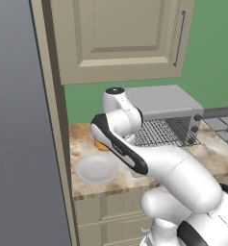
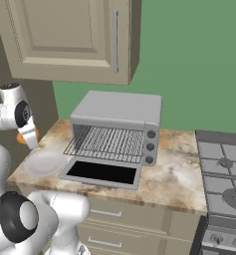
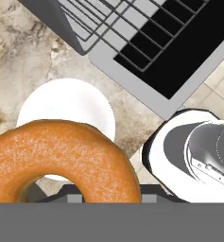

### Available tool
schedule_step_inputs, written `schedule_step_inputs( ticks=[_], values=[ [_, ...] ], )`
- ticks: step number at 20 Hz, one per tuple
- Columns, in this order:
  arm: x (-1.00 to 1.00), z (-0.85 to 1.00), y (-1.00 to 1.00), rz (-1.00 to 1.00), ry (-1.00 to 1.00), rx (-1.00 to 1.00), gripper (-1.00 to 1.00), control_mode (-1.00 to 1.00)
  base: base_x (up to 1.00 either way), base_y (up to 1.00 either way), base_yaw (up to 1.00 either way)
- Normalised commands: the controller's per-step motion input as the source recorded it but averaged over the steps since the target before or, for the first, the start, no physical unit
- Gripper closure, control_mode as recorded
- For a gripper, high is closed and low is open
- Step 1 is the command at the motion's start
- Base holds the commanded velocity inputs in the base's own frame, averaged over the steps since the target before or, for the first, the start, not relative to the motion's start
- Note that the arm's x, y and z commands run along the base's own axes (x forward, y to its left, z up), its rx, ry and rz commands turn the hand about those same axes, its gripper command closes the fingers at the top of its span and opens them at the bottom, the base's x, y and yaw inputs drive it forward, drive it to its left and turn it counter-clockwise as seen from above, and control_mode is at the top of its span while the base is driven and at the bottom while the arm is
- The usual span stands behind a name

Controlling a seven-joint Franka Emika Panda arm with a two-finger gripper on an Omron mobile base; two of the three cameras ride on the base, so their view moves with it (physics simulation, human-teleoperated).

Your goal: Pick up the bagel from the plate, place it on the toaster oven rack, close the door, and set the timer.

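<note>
The orange-brown bagel [image 3: 61,151] fills the lower left of the hand view, lifted clear of the round pale plate [image 3: 71,101] beneath it. My gripper [image 2: 28,140] is shut on the bagel [image 2: 21,138] above the counter's left end, over the plate [image 2: 42,163]. An orange edge of the bagel [image 1: 101,146] peeks out behind my arm. To the right the toaster oven stands with its door [image 2: 102,173] folded down flat, dark glass up. The dark grey wire rack [image 2: 107,142] is pulled partly out of the cavity and is bare.
Three dark knobs [image 2: 150,147] run down the oven's right front panel. A beige wall cabinet [image 2: 64,40] hangs above. The stove [image 2: 224,169] lies to the right, and a tall grey panel [image 1: 19,144] borders the counter's left end.
</note>
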Motion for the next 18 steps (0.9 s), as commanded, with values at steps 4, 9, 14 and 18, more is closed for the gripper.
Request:
schedule_step_inputs(
  ticks=[4,9,14,18],
  values=[
    [-0.15,0.3,-0.64,0.0,0.06,0.0,1.0,-1.0,0.0,0.0,0.0],
    [0.0,0.01,-0.77,0.0,0.02,-0.01,1.0,-1.0,0.0,0.0,0.0],
    [0.07,0.0,-0.79,0.04,0.0,-0.01,1.0,-1.0,0.0,0.0,0.0],
    [0.32,0.0,-0.66,0.08,0.0,0.0,1.0,-1.0,0.0,0.0,0.0]
  ],
)
